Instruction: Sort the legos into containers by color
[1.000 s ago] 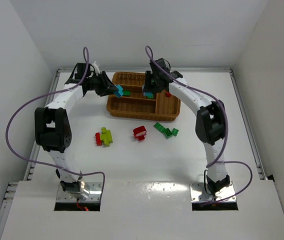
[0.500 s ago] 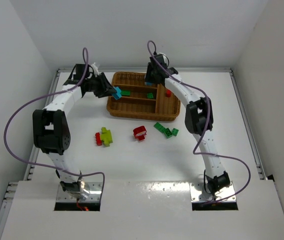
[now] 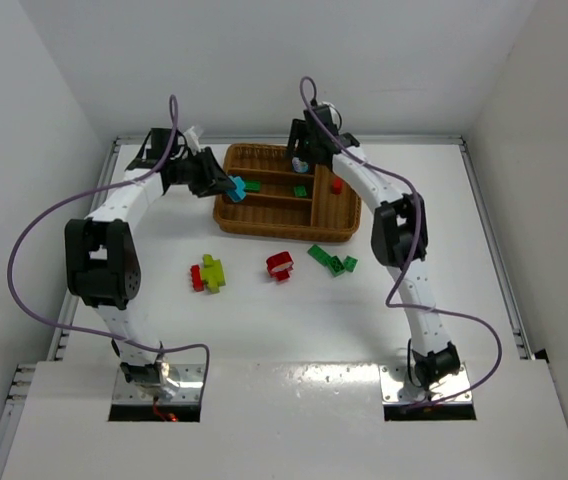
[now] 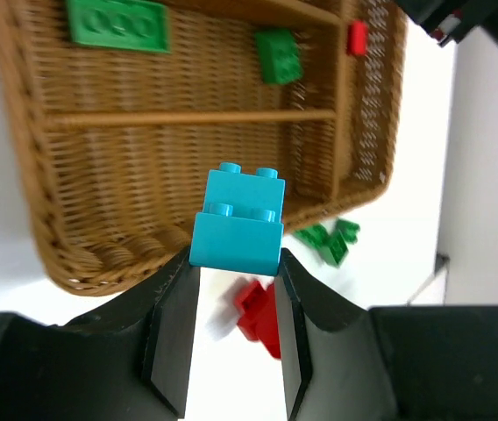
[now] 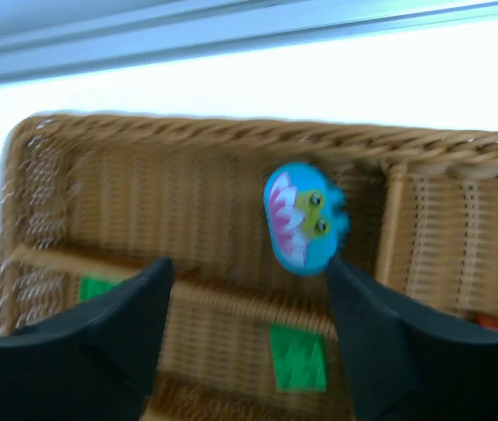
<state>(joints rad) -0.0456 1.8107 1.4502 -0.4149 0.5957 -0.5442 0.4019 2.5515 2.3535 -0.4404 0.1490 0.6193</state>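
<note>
**Blue pieces being gathered at the far slot**

A white table, closed in by plain white walls, is carrying the work, and a brown wicker tray is lying at its far middle. The right gripper is being held over the far long slot with its fingers spread wide. The round light-blue piece is showing between them, close to one finger, at the end next to the crosswise slot. It is blurred, so whether it is already lying on the wicker cannot be told.

The left gripper is clamped on a light-blue brick, which is being held above the tray's left end. Two green bricks are lying in the middle slot and a red brick in the crosswise slot. A red brick, green bricks and a lime-yellow and red cluster are waiting on the table.

Judged from this, the held brick is best being taken to the far slot beside the round piece. It should be brought low before the fingers are parted, so that it is not bounced over a divider. The right arm should be given room first.

No writing or brand is being shown. Only a printed pink and yellow-green face with two eyes can be made out on the round piece.
</note>
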